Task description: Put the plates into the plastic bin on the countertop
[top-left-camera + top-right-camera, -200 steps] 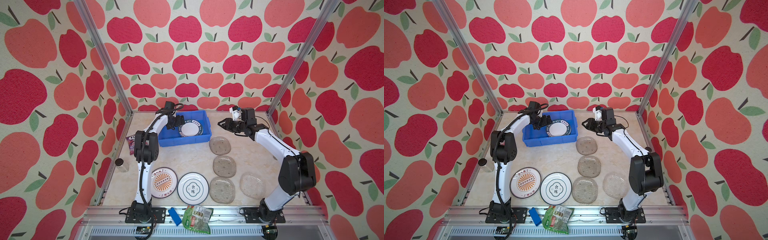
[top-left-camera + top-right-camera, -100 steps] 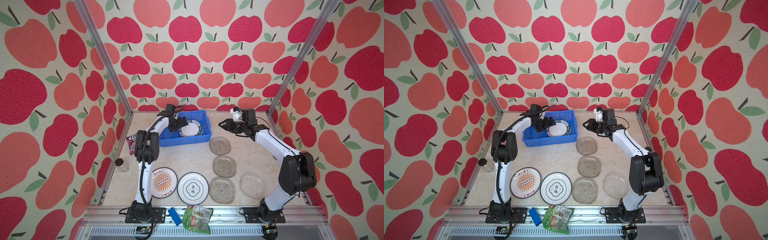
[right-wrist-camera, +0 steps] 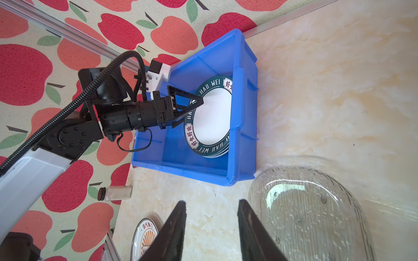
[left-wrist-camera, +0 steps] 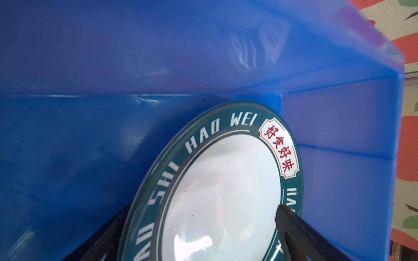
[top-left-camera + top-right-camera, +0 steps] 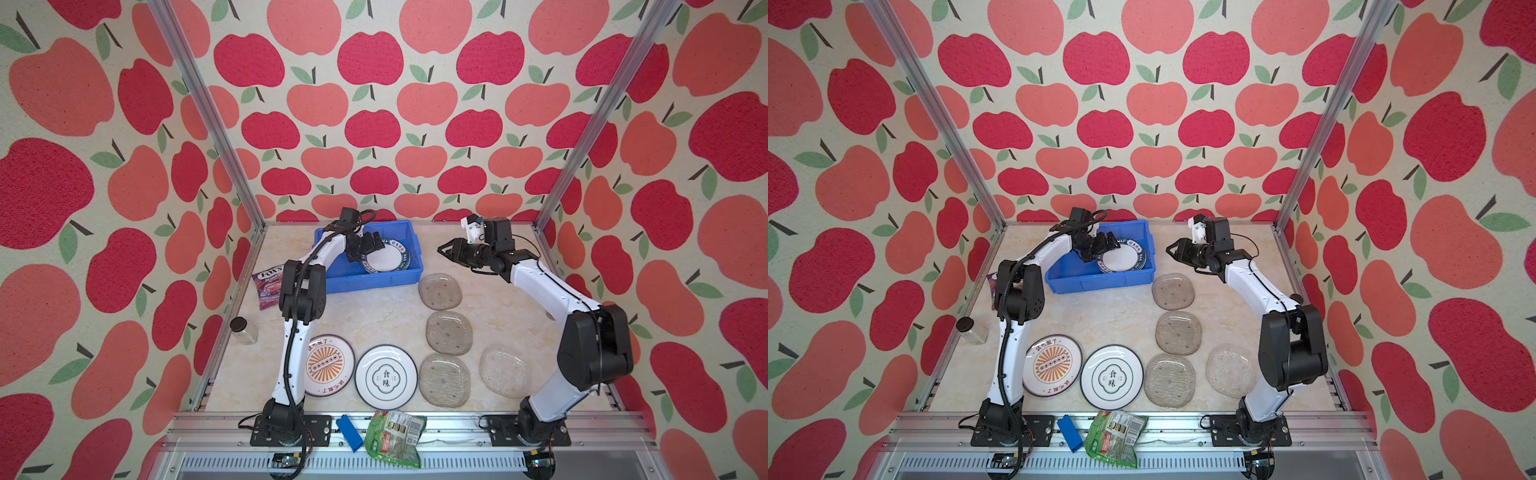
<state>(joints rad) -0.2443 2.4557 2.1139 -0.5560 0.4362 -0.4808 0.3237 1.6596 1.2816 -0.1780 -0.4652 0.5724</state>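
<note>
Item, left side: left gripper (image 5: 371, 245), reached over the plastic bin (image 5: 374, 283) at the back of the countertop (image 5: 374, 320). Its fingers (image 4: 285, 217) stand wide apart astride the rim of a round white plate (image 4: 224, 187), one over the plate's face and one outside the edge, clamping nothing. The plate has a dark green rim lettered HAO WEI with a red-character panel. It sits toward the bin's right end, and further rims show beneath it in the right wrist view. Step in hand, by judgement: pushing this plate to the right in the bin. The next move calls for a straight lift clear of the rim and the bin wall without dragging the plate. Item, front of the countertop: an orange sunburst plate (image 5: 326, 365) and a plate with Chinese characters (image 5: 385, 376), both lying flat side by side, not yet binned. Item, right of centre: four translucent textured glass plates, three in a column running forward from beside the bin (image 5: 439, 284) (image 5: 449, 332) (image 5: 444, 380) and one to their right (image 5: 505, 372). They look thin-edged and ridged, likely awkward to pinch. Item, right side: right gripper (image 5: 442, 249), hovering in the air beyond the bin's right end, above the nearest glass plate. Its fingers are partly apart and hold nothing.
</note>
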